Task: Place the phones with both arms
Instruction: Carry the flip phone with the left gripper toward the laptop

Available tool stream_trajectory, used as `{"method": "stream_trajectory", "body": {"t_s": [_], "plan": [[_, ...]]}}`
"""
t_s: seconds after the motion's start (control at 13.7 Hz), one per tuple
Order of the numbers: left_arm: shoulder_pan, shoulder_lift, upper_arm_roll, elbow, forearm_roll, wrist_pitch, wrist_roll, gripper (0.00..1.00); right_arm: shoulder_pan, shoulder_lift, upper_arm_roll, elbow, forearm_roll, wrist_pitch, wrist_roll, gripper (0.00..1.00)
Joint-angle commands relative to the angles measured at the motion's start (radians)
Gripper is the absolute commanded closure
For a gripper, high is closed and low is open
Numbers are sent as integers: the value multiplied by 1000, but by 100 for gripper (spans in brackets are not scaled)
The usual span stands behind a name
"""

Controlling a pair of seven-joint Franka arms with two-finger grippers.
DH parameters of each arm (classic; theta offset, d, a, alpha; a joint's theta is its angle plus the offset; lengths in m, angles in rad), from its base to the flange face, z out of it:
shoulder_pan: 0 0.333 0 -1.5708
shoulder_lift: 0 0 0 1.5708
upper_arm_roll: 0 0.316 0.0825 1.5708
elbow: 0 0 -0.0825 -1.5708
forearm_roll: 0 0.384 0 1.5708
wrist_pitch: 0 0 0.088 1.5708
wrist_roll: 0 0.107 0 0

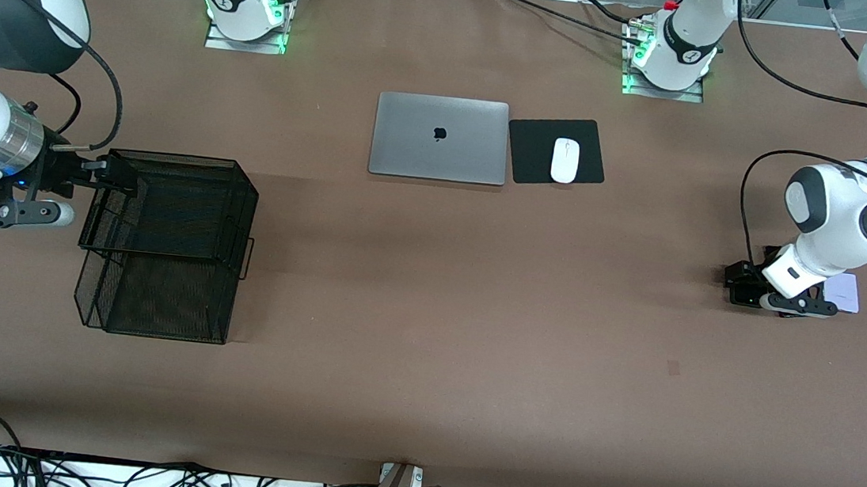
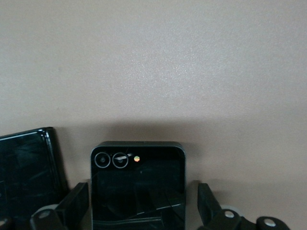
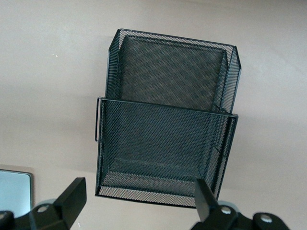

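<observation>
Mesh basket (image 1: 163, 245) under right gripper (image 3: 136, 203), left gripper (image 2: 139, 208) straddling squarish black phone (image 2: 138, 187), jaws released.

Both end effectors (image 2: 139, 211) (image 3: 136, 201) open, left low, right high.

black phone (image 2: 137, 191), lavender phone (image 1: 846, 291), black mesh basket (image 1: 162, 249)

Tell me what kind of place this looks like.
Probably a robotics lab staged as a desk: two white jointed arms bolted to a brown table, a closed silver laptop beside a white mouse, and loose cables along the table's near edge.
</observation>
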Motion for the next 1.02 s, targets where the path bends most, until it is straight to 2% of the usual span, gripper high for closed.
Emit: {"method": "stream_trajectory", "body": {"t_s": [0.0,0.22,0.36,0.58,0.66,0.73,0.95], "plan": [[5,7,-6,-9,-21,24,-1,0,-11,9,8,24,13,-14,-2,0],[5,19,-6,-7,-22,32,-2,0,-11,9,8,24,13,-14,-2,0],[5,25,-6,-6,-22,32,-8,27,-11,9,8,24,13,-14,-2,0],[5,25,-6,-4,-22,32,-10,78,-11,9,8,24,13,-14,-4,0],[5,25,-6,-1,-22,32,-13,91,-11,9,8,24,13,-14,-4,0],[5,25,-6,2,-22,29,-17,100,-11,9,8,24,13,-14,-4,0],[-3,19,-8,25,-22,4,-57,100,-11,9,8,24,13,-14,-4,0]]}}
